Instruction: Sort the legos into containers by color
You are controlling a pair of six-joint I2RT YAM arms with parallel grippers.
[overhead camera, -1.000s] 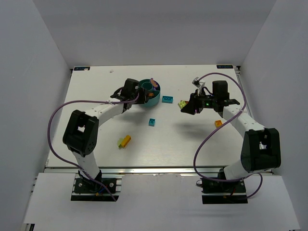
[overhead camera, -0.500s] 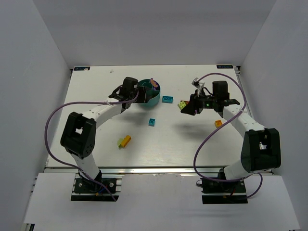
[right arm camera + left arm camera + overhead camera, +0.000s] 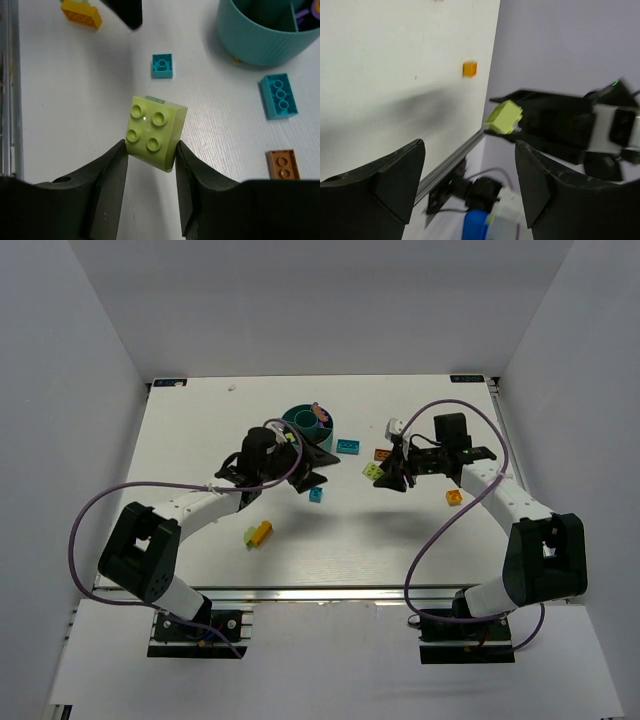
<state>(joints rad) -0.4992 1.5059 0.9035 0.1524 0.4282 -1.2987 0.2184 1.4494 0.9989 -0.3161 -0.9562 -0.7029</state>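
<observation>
so the left gripper (image 3: 317, 468) backed off the teal bowl (image 3: 296, 418)
it swung round to the near side, jaws now spread; right gripper (image 3: 386, 476) drifted nearer with its lime brick (image 3: 372, 471), uncovering an orange brick (image 3: 383, 454)

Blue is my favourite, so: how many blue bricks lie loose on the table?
2. A long blue brick lies near the bowl; a small square blue brick lies farther from it. Others may hide in the bowl.

I work over a matte white tabletop (image 3: 360, 540). Plain pale grey walls (image 3: 320, 300) close it in on three sides. An aluminium rail (image 3: 330, 593) runs along its near edge, and a small dark tag (image 3: 170, 382) sits at each far corner.
</observation>
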